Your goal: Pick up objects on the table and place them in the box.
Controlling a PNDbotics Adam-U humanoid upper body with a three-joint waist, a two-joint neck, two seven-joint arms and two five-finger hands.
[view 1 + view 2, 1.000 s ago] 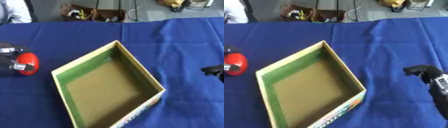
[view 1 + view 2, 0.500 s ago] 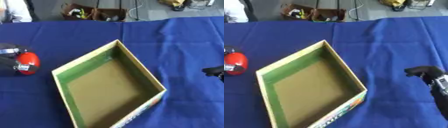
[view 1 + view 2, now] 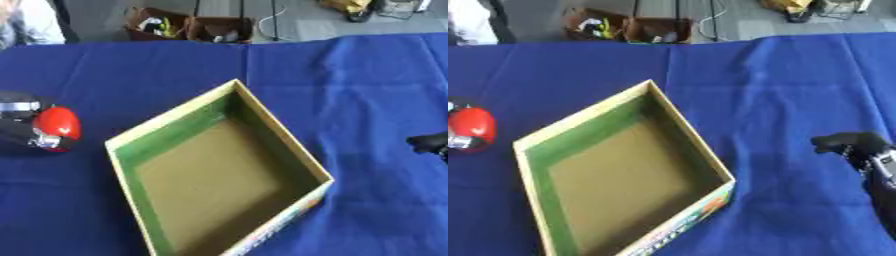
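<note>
A: where's the red object (image 3: pixel 56 127) right now?
B: Far left, left hand (image 3: pixel 19 125) curled around it, just above the blue surface (image 3: pixel 367 90), beside the box (image 3: pixel 219 175), not in it.
A: and the right hand (image 3: pixel 859 150)?
B: At the right edge, its fingers slightly curved and holding nothing.

The left hand (image 3: pixel 24 122) is showing at the left edge of the left eye view, its dark fingers and silver parts curling round a red rounded object (image 3: pixel 56 127) just above the cloth. The right hand (image 3: pixel 859 146) is reaching in from the right edge, best seen in the right eye view, with its black forearm running down toward the lower right corner and its dark fingers bending inward, holding nothing.
</note>
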